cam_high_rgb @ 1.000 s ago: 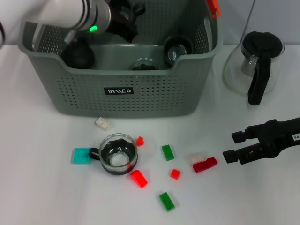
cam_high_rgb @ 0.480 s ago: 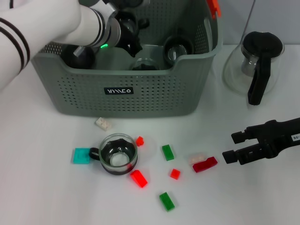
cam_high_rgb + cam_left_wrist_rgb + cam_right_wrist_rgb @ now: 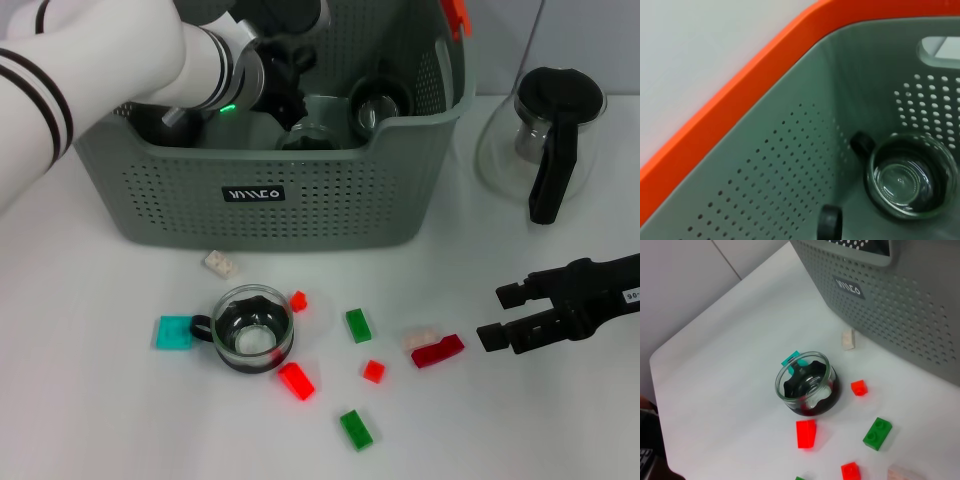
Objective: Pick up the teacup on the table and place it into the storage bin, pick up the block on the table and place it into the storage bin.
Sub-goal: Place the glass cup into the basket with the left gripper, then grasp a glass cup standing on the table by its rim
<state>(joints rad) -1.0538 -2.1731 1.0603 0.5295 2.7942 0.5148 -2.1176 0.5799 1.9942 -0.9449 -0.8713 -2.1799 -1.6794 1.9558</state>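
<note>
Grey bin: the storage bin (image 3: 270,175), perforated plastic with a black label and an orange clip (image 3: 456,14) on its rim, stands at the back of the white surface (image 3: 100,400).
Bin contents: glass teacups lie inside; the left wrist view shows one teacup in the bin (image 3: 910,182) on its floor, with a black handle.
Left gripper: the left gripper (image 3: 285,70) is over the inside of the bin, among the cups there; whether its fingers are spread or closed I cannot tell.
Right gripper: the right gripper (image 3: 497,316) hangs low over the surface on the right, fingers spread apart and holding nothing, just beside the dark red block (image 3: 437,351).
Teacup: the teacup on the surface (image 3: 252,329) stands upright in front of the bin, glass with a dark base, its handle toward the teal block (image 3: 174,332).
Blocks: a bright red block (image 3: 296,381) lies touching or just beside the cup's base; a small red block (image 3: 298,300) lies near its rim; two green blocks (image 3: 358,325) and (image 3: 355,429), another small red one (image 3: 373,371), a pale block (image 3: 420,337) and a cream block (image 3: 220,263) lie scattered on the surface.
Carafe: a glass carafe (image 3: 545,135) with a black handle stands to the right of the bin.
</note>
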